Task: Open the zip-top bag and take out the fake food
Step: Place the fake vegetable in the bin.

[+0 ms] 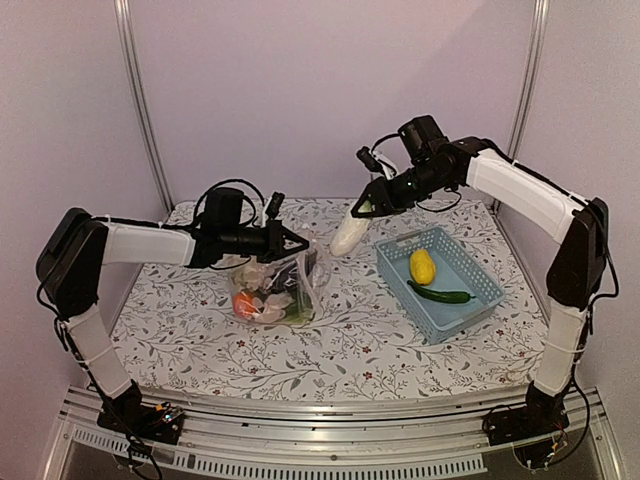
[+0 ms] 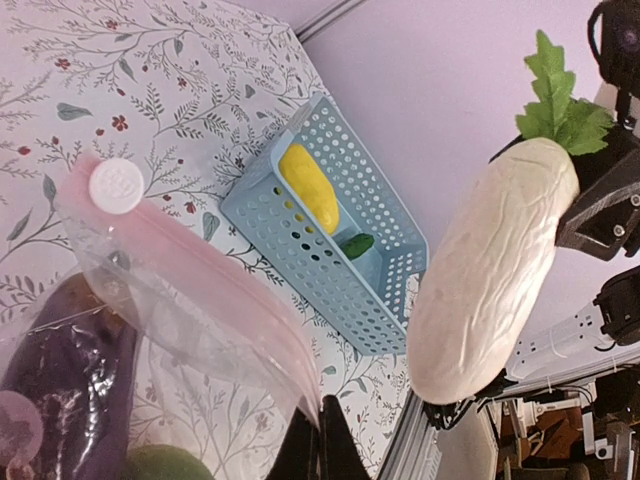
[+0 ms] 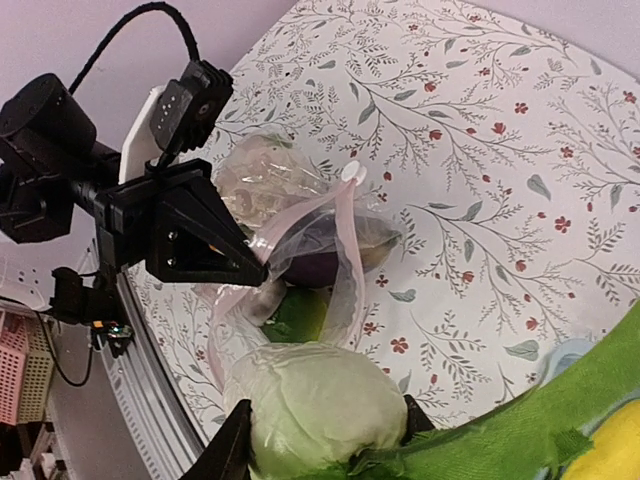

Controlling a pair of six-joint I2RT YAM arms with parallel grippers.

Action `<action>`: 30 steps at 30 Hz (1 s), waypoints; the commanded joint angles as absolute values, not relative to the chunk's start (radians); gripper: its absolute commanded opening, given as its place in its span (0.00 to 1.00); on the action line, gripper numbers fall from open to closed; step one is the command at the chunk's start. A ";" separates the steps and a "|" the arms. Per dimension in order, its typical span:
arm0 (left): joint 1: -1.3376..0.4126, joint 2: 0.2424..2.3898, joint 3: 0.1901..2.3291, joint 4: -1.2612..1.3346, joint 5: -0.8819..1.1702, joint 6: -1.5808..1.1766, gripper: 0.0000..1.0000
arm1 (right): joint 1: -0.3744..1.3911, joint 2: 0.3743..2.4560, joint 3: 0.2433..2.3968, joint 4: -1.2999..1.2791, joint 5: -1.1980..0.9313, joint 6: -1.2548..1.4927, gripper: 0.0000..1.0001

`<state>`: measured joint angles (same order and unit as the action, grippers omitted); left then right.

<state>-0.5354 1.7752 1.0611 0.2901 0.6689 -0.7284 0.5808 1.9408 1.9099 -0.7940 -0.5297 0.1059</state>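
The left end effector [image 1: 300, 243] is clenched on the open rim of the zip-top bag [image 1: 275, 292], mid-tabletop [image 1: 380, 350], with an eggplant [image 2: 70, 370] and other fake food [image 1: 262, 303] inside (several pieces left). The right end effector [image 1: 368, 205] grasps a white radish [image 1: 348, 235] aloft between the bag and the blue basket [image 1: 455, 325], which holds a yellow piece [image 1: 422, 266] and a cucumber [image 1: 440, 294]; the way looks clear.

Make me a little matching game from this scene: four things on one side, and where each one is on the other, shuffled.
Things:
1. white radish
2. yellow fruit
3. eggplant
4. zip-top bag

Places:
A. inside the zip-top bag
B. lying in the blue basket
C. held up off the table by the right tool
D. edge pinched by the left tool

Pairs: 1-C, 2-B, 3-A, 4-D
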 commanded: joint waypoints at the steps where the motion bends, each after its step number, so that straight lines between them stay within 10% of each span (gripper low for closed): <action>1: -0.556 1.757 1.060 0.271 0.670 -0.703 0.00 | 0.538 1.834 1.843 -0.984 -0.292 -0.232 0.23; 18: -0.596 1.733 1.071 0.236 0.666 -0.676 0.00 | 0.413 1.966 1.833 -1.269 0.409 -0.475 0.24; 26: -0.613 1.730 1.075 0.220 0.663 -0.659 0.00 | 0.397 2.208 2.047 -1.375 0.394 -0.389 0.35; 30: -0.617 1.726 1.077 0.215 0.662 -0.654 0.00 | 0.396 2.240 2.068 -1.387 0.353 -0.377 0.60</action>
